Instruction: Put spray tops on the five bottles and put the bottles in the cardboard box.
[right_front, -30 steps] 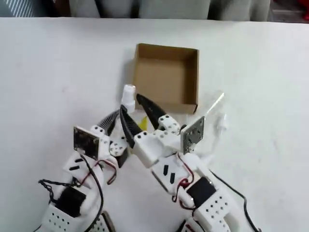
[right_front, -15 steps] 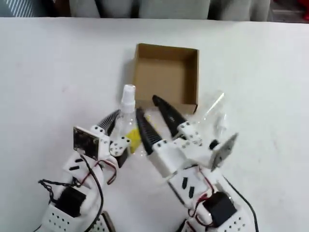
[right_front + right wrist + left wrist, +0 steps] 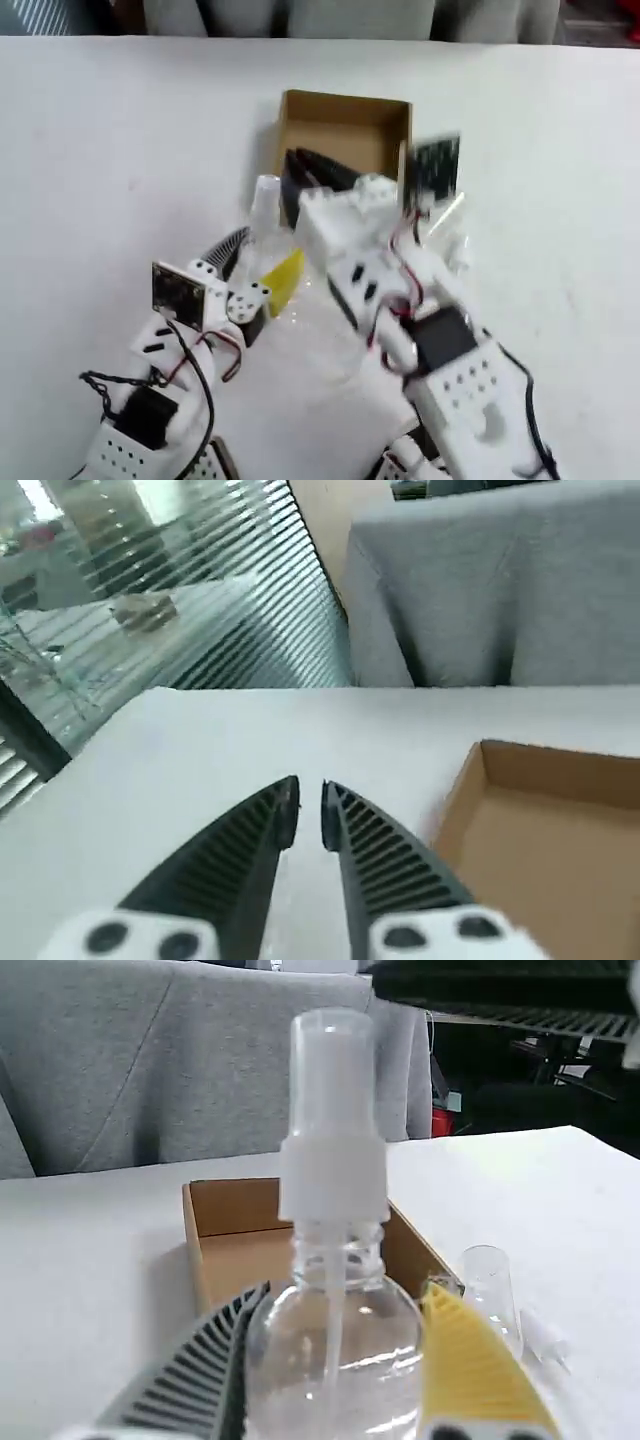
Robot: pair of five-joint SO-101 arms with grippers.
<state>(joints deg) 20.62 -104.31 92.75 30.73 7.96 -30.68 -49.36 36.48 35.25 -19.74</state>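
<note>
Left gripper [image 3: 268,245] is clamped on the bottle [image 3: 262,240], with the grey ribbed finger on one side of the glass body and the yellow finger [image 3: 470,1360] on the other. The bottle is clear and upright, with a white spray top [image 3: 333,1120] seated on its neck. It sits just outside the near-left corner of the cardboard box [image 3: 350,140], close to the left wall; can't tell if its base touches the table [image 3: 120,130].

Right gripper [image 3: 308,805] has its black fingers nearly together with only a slit between the tips, holding nothing. In the high view the right gripper [image 3: 292,162] hangs over the box's left rim, just beside and above the spray top [image 3: 265,195], so that corner is crowded.

The box is open-topped with its inside floor bare [image 3: 560,860], set mid-table, well clear of all table edges. There is wide open table to the left and beyond the box.

A clear cap [image 3: 447,212] and a loose white sprayer piece [image 3: 458,250] lie on the right of the box, near its near-right corner and close to the right arm. In the left wrist view the cap [image 3: 487,1290] is beside the box wall [image 3: 230,1210], with the sprayer piece [image 3: 545,1338] next to it.
</note>
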